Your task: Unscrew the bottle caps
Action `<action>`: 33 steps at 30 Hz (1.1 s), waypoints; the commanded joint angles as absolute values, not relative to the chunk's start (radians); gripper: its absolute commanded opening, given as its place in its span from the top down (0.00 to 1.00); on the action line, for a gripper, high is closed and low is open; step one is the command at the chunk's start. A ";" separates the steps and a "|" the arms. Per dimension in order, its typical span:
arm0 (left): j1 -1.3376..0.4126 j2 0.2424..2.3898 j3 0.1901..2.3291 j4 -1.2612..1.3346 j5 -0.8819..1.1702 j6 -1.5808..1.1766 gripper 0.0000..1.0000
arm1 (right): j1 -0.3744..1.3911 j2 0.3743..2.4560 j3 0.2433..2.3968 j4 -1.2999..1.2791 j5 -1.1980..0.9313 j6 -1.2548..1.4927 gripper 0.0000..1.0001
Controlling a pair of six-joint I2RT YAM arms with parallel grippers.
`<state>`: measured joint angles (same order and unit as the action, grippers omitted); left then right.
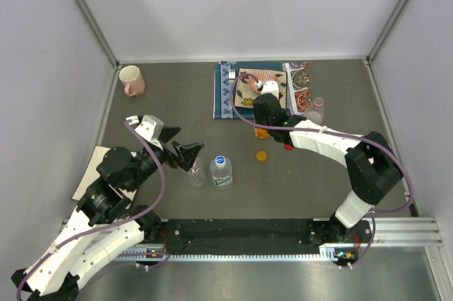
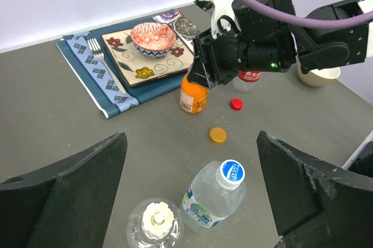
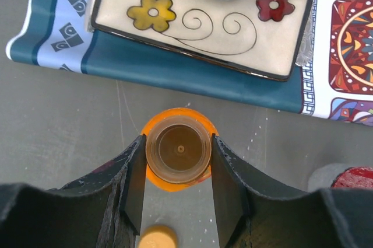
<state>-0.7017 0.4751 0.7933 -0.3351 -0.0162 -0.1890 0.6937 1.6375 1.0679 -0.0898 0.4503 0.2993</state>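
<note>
Roughly halfway, I'd say. Two of the four caps are off and lying loose on the desk [image 2: 70, 137]: the orange cap [image 2: 218, 135] and the red cap [image 2: 236, 104], both in the open patch between the two pairs of bottles.

The orange bottle [image 2: 193, 97] stands just in front of the blue placemat [image 2: 96, 79]. The right wrist view looks straight down into its open neck, so that one is done. The right end effector [image 3: 178, 143] is closed narrow on that bare neck, one finger on each side, so it's holding the bottle and not a cap. The red-label bottle [image 2: 249, 77] is right beside it, mostly hidden behind the arm. I can't see its top, but the loose red cap nearby makes me think it's done too.

What's left is the nearer pair. The blue-label bottle [image 2: 214, 195] has its blue cap [image 2: 232, 172] on, and the plain clear bottle [image 2: 152, 224], touching or just beside it, has its white cap [image 2: 156, 219] on. The left end effector [image 1: 185, 152] hangs near those two with its jaws wide apart, gripping nothing.

So that's two caps off and two to go. My guess is the right arm has to let go of the orange bottle before it can help with the rest.
</note>
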 commanded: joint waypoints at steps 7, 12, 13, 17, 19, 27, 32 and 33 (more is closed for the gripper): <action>-0.701 0.474 0.788 -0.304 -0.014 -0.209 0.01 | 0.698 1.652 1.055 -0.063 0.462 0.344 0.79; -0.701 0.479 0.788 -0.302 -0.014 -0.209 0.01 | 0.698 1.620 1.058 -0.084 0.469 0.351 0.52; -0.701 0.480 0.788 -0.301 -0.014 -0.209 0.01 | 0.696 1.615 1.061 -0.089 0.466 0.353 0.47; -0.701 0.485 0.792 -0.301 -0.012 -0.215 0.01 | 0.698 1.592 1.081 -0.110 0.468 0.348 0.40; -0.701 0.485 0.793 -0.301 -0.009 -0.216 0.01 | 0.701 1.588 1.091 -0.121 0.468 0.345 0.38; -0.701 0.483 0.788 -0.301 -0.005 -0.222 0.01 | 0.709 1.577 1.101 -0.133 0.460 0.345 0.36; -0.701 0.483 0.787 -0.299 -0.005 -0.225 0.01 | 0.718 1.556 1.108 -0.132 0.451 0.345 0.31; -0.701 0.483 0.788 -0.301 -0.005 -0.225 0.01 | 0.719 1.548 1.111 -0.132 0.449 0.344 0.30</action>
<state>-0.7017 0.4759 0.7906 -0.3359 -0.0154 -0.2123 0.7010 1.6173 1.0657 -0.1436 0.4538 0.3416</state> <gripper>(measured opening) 0.990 0.685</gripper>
